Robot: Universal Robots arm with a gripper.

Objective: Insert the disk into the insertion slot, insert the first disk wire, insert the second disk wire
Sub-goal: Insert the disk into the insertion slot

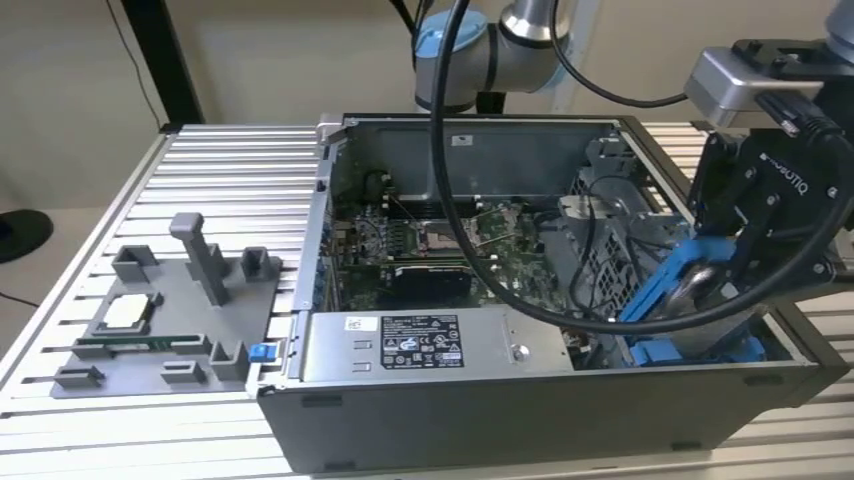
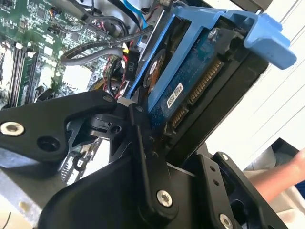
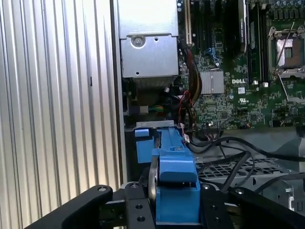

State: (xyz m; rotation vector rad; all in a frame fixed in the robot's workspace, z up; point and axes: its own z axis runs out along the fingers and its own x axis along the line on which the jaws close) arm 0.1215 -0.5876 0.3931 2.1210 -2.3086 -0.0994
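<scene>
My gripper (image 1: 727, 270) is shut on the disk (image 1: 678, 283), a silver drive in a bright blue frame. It holds the disk tilted on edge over the front corner of the open computer case, at the exterior view's right. Just below lies the insertion slot (image 1: 697, 350) with its blue rails. In the second wrist view the disk (image 2: 190, 78) shows its circuit board and connector edge between the black fingers (image 2: 143, 143). In the first wrist view the blue frame (image 3: 174, 167) stands up from the gripper (image 3: 174, 207). Black wires with a connector (image 2: 132, 62) lie beside the disk.
A silver power-supply box (image 1: 427, 345) fills the case's front. Behind it are the motherboard (image 1: 427, 235) and a grey perforated cage (image 1: 607, 245), with black cables (image 1: 534, 295) looping over them. A grey fixture (image 1: 160, 320) sits on the ribbed table. A person's hand (image 2: 281, 179) is near.
</scene>
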